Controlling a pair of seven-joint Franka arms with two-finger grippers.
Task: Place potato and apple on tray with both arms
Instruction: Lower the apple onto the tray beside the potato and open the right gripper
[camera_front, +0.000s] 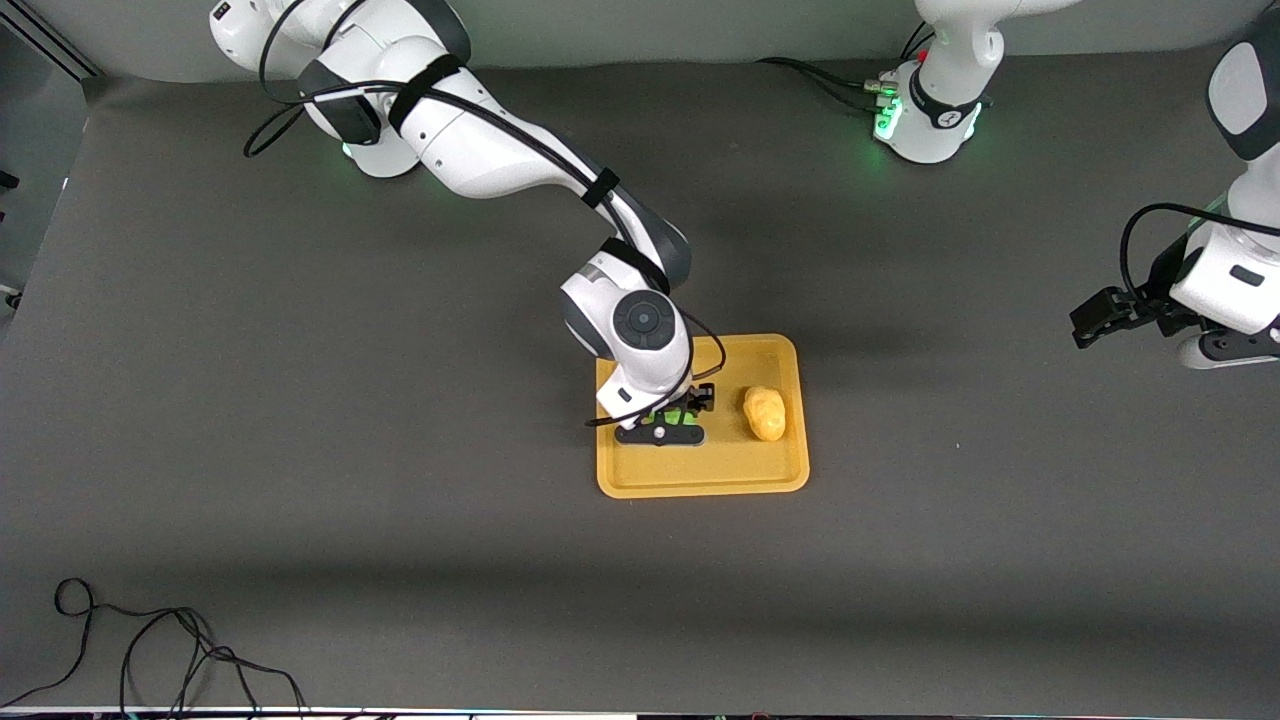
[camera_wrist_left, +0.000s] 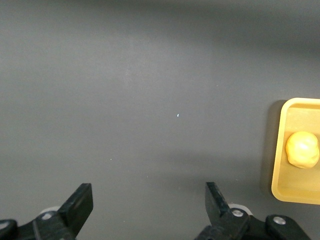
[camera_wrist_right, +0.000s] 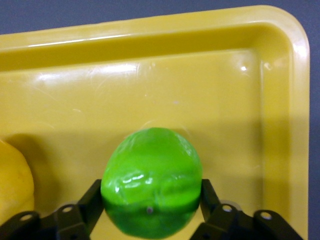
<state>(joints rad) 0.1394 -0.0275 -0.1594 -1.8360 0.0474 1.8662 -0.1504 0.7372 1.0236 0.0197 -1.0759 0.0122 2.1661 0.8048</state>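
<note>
The yellow-orange tray (camera_front: 700, 485) lies mid-table. The potato (camera_front: 765, 413) rests in it, toward the left arm's end. My right gripper (camera_front: 660, 425) is down in the tray beside the potato, letting go of the green apple (camera_front: 668, 413). In the right wrist view its fingers (camera_wrist_right: 87, 202) are opening at both sides of the apple (camera_wrist_right: 151, 170) over the tray floor (camera_wrist_right: 150, 75), with the potato's edge (camera_wrist_right: 12, 185) alongside. I cannot tell whether the apple touches the floor. My left gripper (camera_front: 1088, 322) waits open and empty over bare mat (camera_wrist_left: 150, 200), with the tray corner (camera_wrist_left: 279, 150) and potato (camera_wrist_left: 302, 149) in its view.
A dark grey mat (camera_front: 300, 450) covers the table. A loose black cable (camera_front: 150, 650) lies on the mat at the edge nearest the front camera, toward the right arm's end. The arm bases stand along the edge farthest from the camera.
</note>
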